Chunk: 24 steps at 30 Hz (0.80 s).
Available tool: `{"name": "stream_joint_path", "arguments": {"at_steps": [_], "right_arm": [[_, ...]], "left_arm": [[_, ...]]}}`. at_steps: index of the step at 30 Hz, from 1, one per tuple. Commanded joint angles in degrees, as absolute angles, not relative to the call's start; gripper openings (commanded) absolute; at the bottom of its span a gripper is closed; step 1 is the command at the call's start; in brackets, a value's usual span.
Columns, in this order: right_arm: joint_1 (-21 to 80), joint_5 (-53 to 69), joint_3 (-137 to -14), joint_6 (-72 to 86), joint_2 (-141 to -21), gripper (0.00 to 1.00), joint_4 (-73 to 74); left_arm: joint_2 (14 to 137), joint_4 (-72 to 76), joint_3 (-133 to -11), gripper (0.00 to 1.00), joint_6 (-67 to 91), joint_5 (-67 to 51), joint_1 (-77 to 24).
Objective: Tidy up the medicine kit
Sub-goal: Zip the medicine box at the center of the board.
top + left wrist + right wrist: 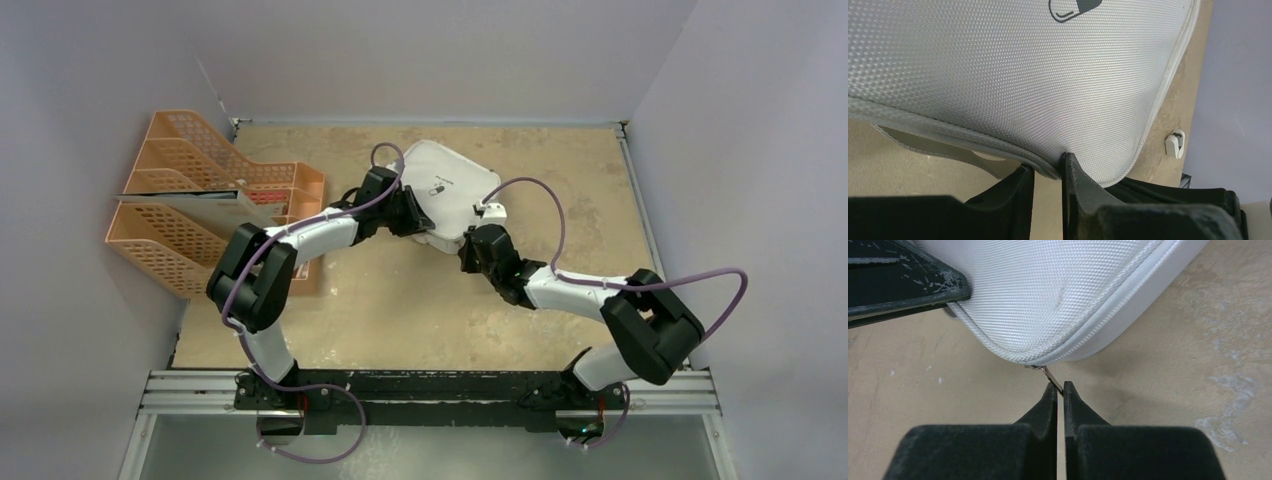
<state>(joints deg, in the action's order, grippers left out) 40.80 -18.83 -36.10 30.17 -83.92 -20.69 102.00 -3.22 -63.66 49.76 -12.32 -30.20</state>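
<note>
The medicine kit is a pale grey-white soft case with a dark pill logo on its lid, lying at the back middle of the table. My left gripper comes in from the left and is shut on the kit's piped lid edge, with one finger under the rim and one on top. My right gripper sits at the kit's near corner. In the right wrist view this gripper is shut on the thin metal zip pull, which sticks out from the kit.
Orange mesh file trays holding a grey folder stand against the left wall. A small white clip sits at the table's edge by the wall. Grey walls close in three sides, and a metal rail runs along the near edge.
</note>
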Motion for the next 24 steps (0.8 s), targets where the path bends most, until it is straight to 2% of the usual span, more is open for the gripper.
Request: {"name": "stream_joint_path", "arguments": {"at_steps": [1, 10, 15, 24], "right_arm": [[35.51, -30.94, -36.06, 27.12, -81.94, 0.00, -15.15], [33.15, -32.34, -36.69, 26.18, -80.24, 0.00, -14.01], [26.75, -19.62, -38.76, 23.96, -82.74, 0.00, -19.00], [25.18, -2.97, -36.34, 15.40, -83.29, 0.00, -31.63]], "left_arm": [[103.08, -17.46, -62.41, 0.09, 38.72, -3.57, -28.65], [103.44, -18.23, -62.69, 0.07, 36.63, -4.80, -28.74], [103.68, -17.25, -62.04, 0.06, 35.24, -8.81, -28.74], [103.77, -17.09, -62.58, 0.06, 34.53, -11.61, -28.74]]}}
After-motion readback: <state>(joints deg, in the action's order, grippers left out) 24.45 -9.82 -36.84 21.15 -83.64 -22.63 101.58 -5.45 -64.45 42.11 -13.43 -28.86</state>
